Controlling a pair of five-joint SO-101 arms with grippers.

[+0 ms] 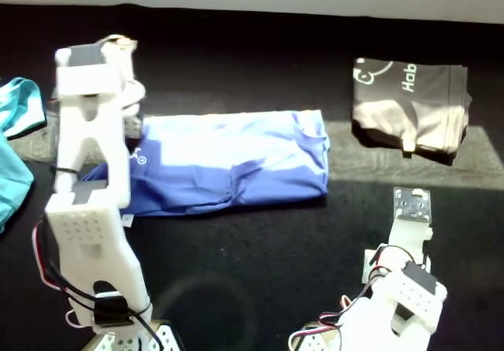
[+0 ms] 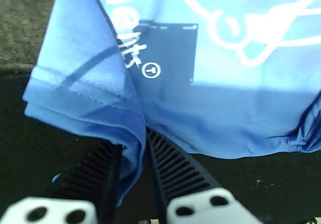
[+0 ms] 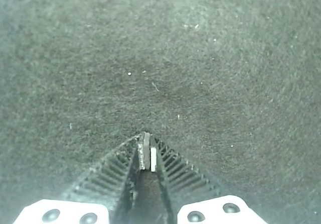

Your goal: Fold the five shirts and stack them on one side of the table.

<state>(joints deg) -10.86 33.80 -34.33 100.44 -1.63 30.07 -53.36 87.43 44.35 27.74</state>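
The left gripper's 2 ribbed jaws are clamped on a bunched fold at the edge of the blue shirt. The cloth is pinched between them and drapes down over one jaw. Just beyond the jaw tips the shirt spreads out flat, with white print and a darker square patch showing on it. From above, this shirt lies as 1 long band across the middle of the table, and the left arm stands over its end, with the rest of the shirt stretching away from the jaws toward the other arm's side. On the far side of the left arm from that band, well apart from the jaws, a teal shirt lies crumpled at the table's edge. The right gripper's 2 jaws are pressed together with nothing between them, tips pointing down at bare dark table. The right arm sits folded low at the near edge, apart from the blue shirt. Beyond it, well ahead of the jaws, 1 dark shirt lies folded with pale print on top.
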